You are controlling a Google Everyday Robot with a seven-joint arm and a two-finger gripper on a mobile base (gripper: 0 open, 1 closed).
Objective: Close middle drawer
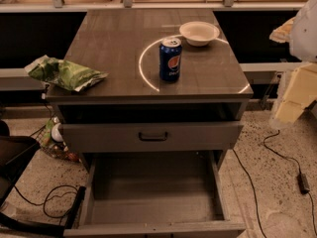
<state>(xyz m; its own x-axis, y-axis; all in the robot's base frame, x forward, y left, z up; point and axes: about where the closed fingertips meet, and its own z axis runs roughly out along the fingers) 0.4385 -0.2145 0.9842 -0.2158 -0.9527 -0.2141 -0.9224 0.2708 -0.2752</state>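
Note:
The middle drawer (153, 182) is the lower of the cabinet's two grey drawers. It stands pulled far out toward the camera, its bare grey floor empty and its flat front (153, 230) at the bottom edge of the view. The upper grey drawer (198, 136), with a dark bar handle (152, 136), is open a little above it. My gripper (291, 103) is a pale cream shape at the right edge, beside the cabinet's right side, well above the height of the top. It is apart from both drawers.
On the cabinet top (109, 43) stand a blue soda can (170, 59), a white bowl (199, 32) and a green chip bag (63, 73) at the left edge. Black cables (252, 182) run over the speckled floor. A dark object (15, 157) stands at the left.

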